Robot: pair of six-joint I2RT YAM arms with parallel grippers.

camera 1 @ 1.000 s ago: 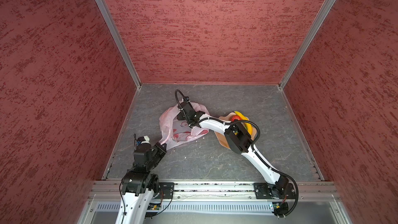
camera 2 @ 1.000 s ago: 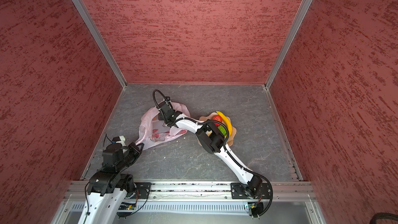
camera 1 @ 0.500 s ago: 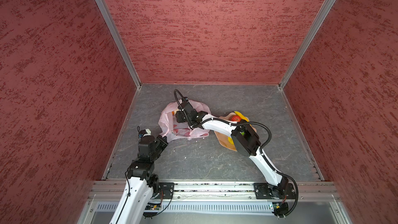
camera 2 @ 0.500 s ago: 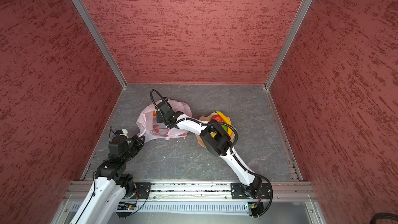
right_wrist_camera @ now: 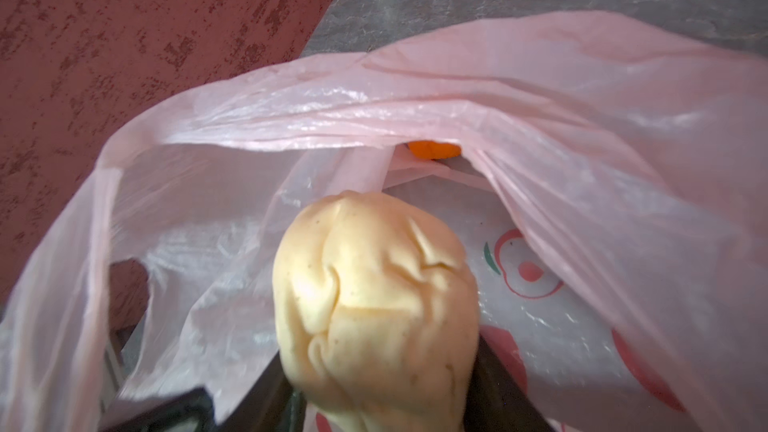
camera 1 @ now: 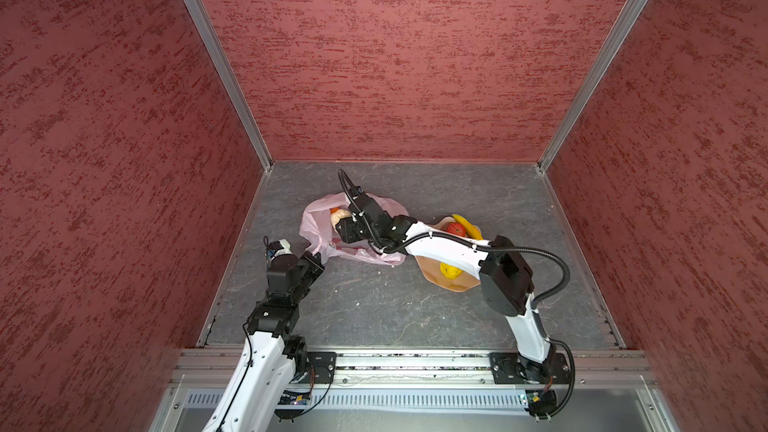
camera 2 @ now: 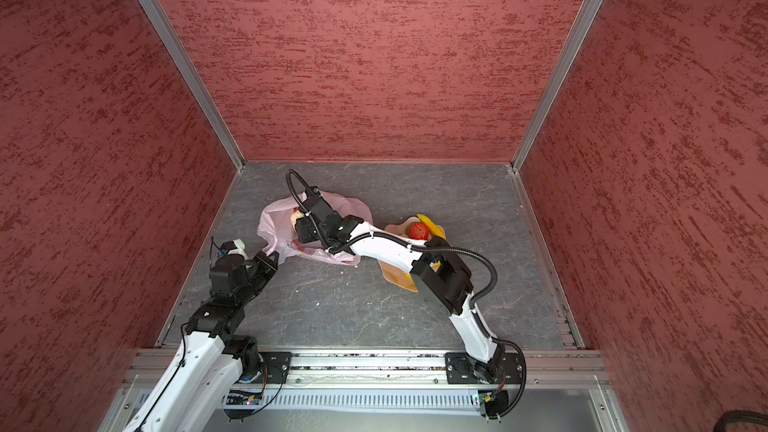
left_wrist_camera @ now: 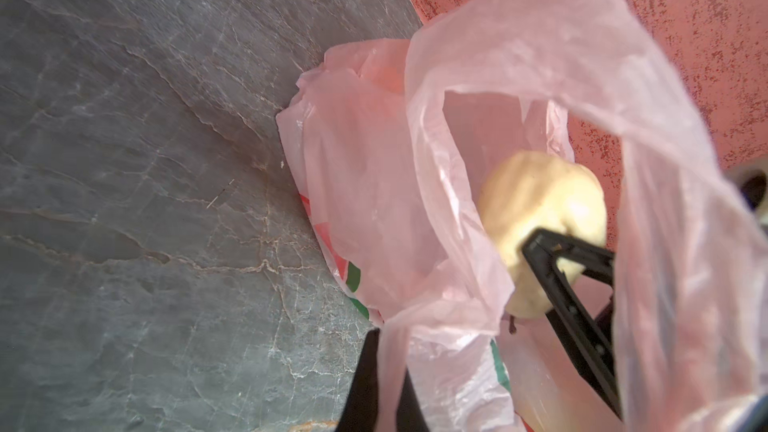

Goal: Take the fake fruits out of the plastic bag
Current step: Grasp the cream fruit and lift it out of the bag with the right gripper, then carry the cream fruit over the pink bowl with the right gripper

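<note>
This is a robotics lab test cell: red textured panel walls (camera 1: 395,56) meet in bare aluminium corner posts (camera 1: 216,60) around a grey stone-patterned floor (camera 1: 395,309). Two robot arms (camera 1: 444,249) bolt to an aluminium rail (camera 1: 415,367) at the front, with cabling (camera 1: 528,249) and circuit boards (camera 1: 296,400) exposed.

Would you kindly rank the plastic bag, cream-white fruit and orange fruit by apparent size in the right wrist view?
1. plastic bag
2. cream-white fruit, nearest the camera
3. orange fruit, mostly hidden, so unsure

Pale-pink plastic bag (camera 1: 318,228) lying crumpled, mouth open, cream lumpy fruit (right_wrist_camera: 374,305) at its mouth, orange fruit (right_wrist_camera: 434,149) seemingly deeper inside
</note>
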